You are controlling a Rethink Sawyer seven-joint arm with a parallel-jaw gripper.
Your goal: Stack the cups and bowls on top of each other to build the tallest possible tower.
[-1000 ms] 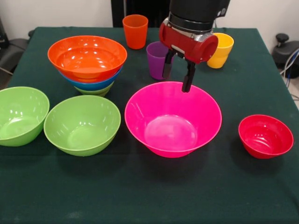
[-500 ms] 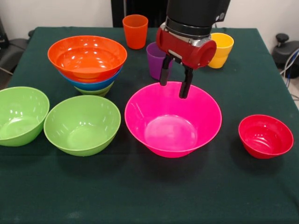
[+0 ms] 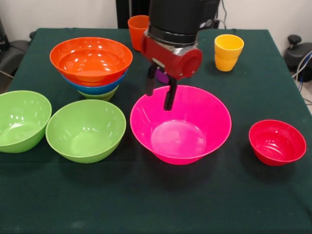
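Observation:
My gripper is open and empty, hanging over the far left rim of the large pink bowl. The purple cup is almost hidden behind the gripper; only a sliver shows. The orange cup stands at the back, partly covered by the arm. The yellow cup stands at the back right. The tower at the back left is an orange bowl on a blue bowl on a lime green bowl. Two more lime green bowls sit at the left. The small red bowl sits at the right.
The table is covered in dark green cloth. Black objects stand beyond the table's left and right edges.
The gripper has moved left across the pink bowl's far rim, from in front of the yellow cup to in front of the purple cup. It stays open. Nothing else moved.

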